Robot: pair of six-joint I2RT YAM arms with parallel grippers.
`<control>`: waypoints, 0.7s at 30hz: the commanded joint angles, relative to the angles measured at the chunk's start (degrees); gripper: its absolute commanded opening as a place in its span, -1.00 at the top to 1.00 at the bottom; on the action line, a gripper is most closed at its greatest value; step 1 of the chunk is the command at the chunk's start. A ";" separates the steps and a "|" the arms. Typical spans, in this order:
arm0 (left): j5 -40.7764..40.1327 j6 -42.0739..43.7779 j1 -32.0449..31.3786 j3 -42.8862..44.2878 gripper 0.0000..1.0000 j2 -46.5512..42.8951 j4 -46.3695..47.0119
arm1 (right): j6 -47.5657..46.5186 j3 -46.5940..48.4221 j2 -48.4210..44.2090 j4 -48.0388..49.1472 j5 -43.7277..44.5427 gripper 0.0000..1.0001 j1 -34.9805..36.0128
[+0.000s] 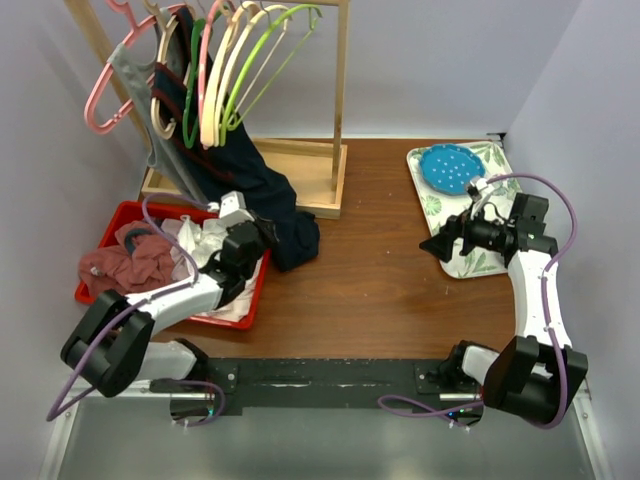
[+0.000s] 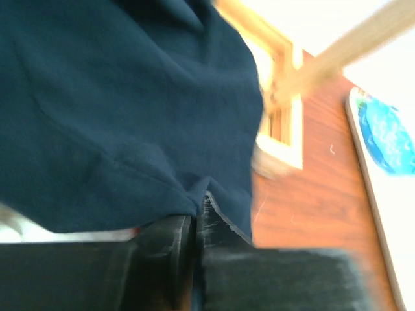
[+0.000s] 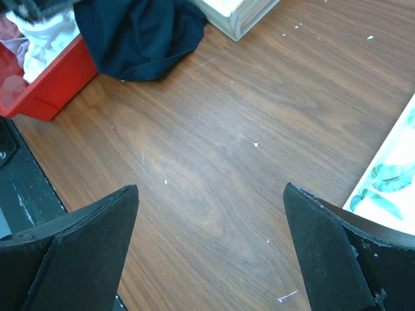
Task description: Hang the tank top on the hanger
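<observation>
Brown wood table (image 1: 380, 290) up front, a wooden rack (image 1: 341, 90) crowded with hangers at the back, and your left hand (image 2: 196, 223) is pinched nearly shut on the bottom edge of the tank top (image 1: 265, 185), with just a thin fold between the fingers. The top hangs from the rack's left end, where the hanger (image 1: 156, 118) sits among pink and green ones, and it spills down over the rack's base onto the table. Your right hand (image 1: 437, 243) hovers wide open and empty, well apart, beside the leaf-print tray (image 1: 428, 205). Watch that pinch: it looks shallow, so a pull could slip the hem free. Tug hard and you may drag the top off the hanger, or knock neighbouring hangers off the bar. Whether both straps sit on the hanger, I cannot tell.
</observation>
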 commanded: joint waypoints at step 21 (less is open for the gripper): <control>17.75 -4.68 39.71 15.12 1.00 1.84 17.46 | -4.78 3.40 0.60 -4.58 -2.96 -0.97 -0.10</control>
